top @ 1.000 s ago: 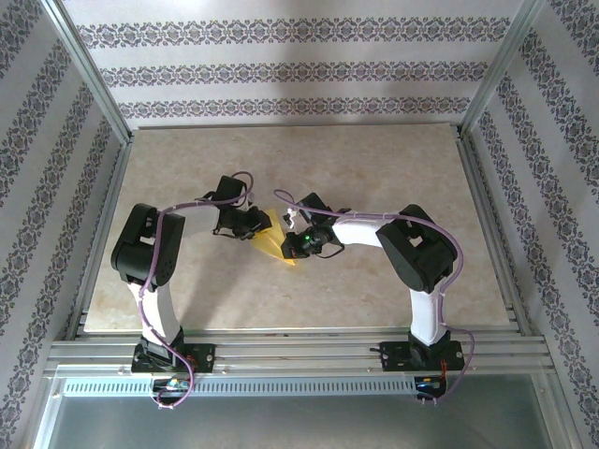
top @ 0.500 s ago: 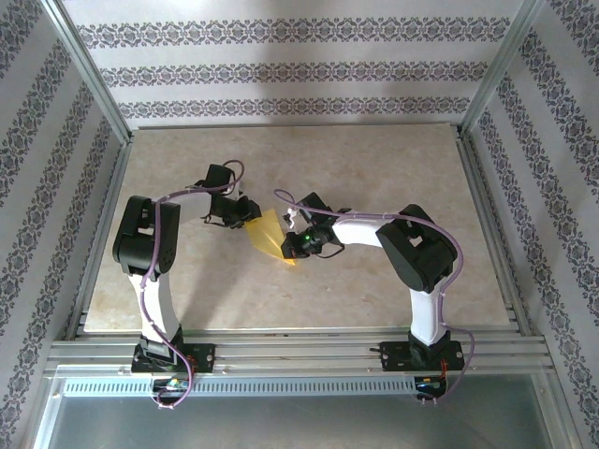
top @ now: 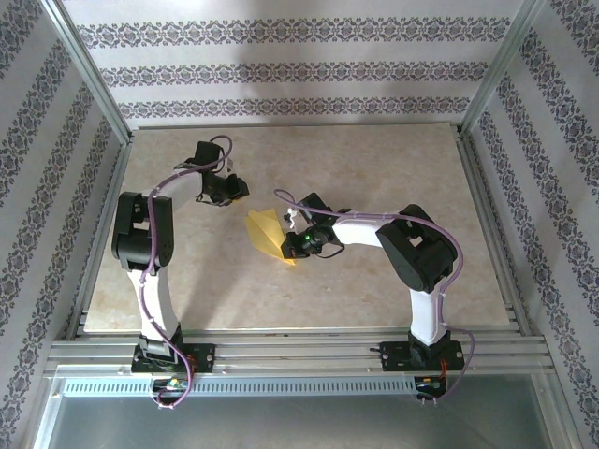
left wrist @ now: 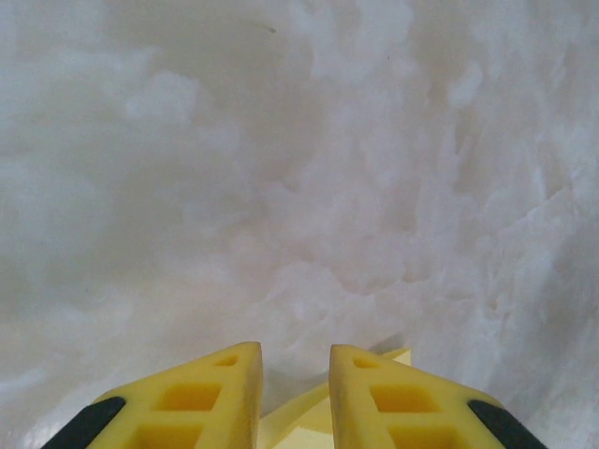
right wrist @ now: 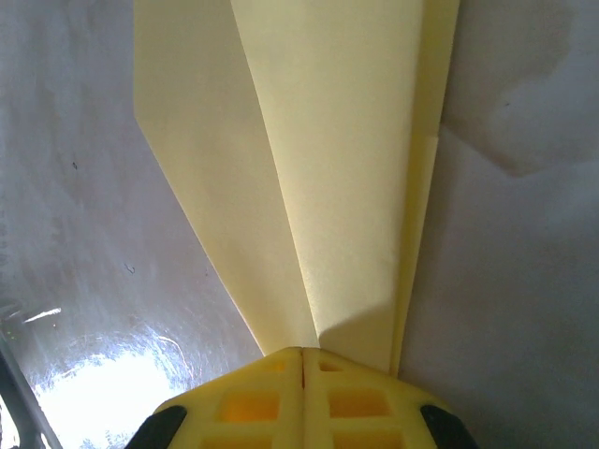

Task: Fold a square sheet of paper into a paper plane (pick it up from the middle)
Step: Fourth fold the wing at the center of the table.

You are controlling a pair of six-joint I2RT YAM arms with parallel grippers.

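Risk: folds springing open, since only the right gripper (right wrist: 301, 354) clamps the yellow pointed paper plane (right wrist: 328, 168); left gripper (top: 229, 190) hangs apart from it, slightly parted, empty.

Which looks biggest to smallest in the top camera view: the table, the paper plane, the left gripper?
Largest: the table.
Then the paper plane and the left gripper look about alike. The gripper may sit nearer the camera, and the right gripper covers part of the plane, so I won't rank those two.
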